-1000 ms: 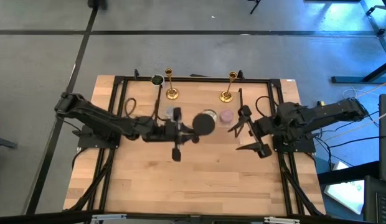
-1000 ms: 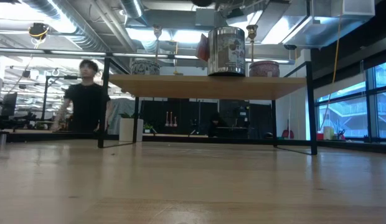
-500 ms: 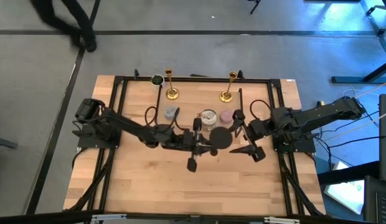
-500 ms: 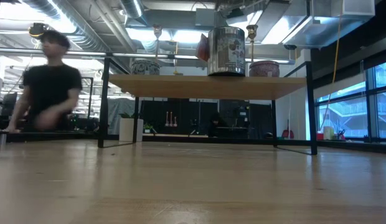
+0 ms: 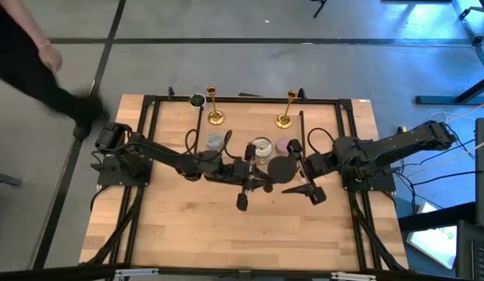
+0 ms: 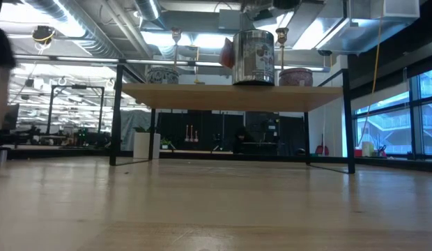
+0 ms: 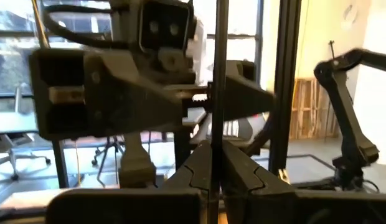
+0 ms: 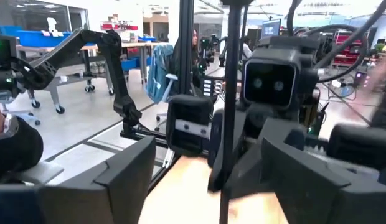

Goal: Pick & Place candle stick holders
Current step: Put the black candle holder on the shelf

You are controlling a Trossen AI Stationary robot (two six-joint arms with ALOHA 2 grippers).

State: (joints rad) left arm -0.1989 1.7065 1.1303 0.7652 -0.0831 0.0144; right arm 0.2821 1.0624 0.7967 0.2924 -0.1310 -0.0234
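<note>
Two gold candle stick holders stand upright on their round bases at the far side of the wooden table, one to the left [image 5: 214, 109] and one to the right [image 5: 285, 112]. Their cup tops show in the low view [image 6: 175, 33] [image 6: 281, 33]. My left gripper [image 5: 267, 179] is shut on the thin stem of a black candle stick holder over the table's middle, nearer than the gold holders. My right gripper [image 5: 293, 168] faces it from the right, open and empty. The left wrist view shows the shut fingers [image 7: 211, 169]. The right wrist view shows the fingers wide apart [image 8: 211, 180].
A blue-grey candle [image 5: 215, 140], a silver tin [image 5: 261, 147] and a pink candle [image 5: 282, 145] sit between the holders and the grippers. A black frame [image 5: 148, 105] runs around the table, and the black holder's thin upright stem is between the two grippers [image 7: 219, 74]. A person [image 5: 39, 66] passes at the far left.
My left gripper has gone toward the table's right and near edges, uncovering the tin and the blue-grey candle. My right gripper has gone toward the table's left edge, closer to the left gripper. A person has walked past the table's far left corner.
</note>
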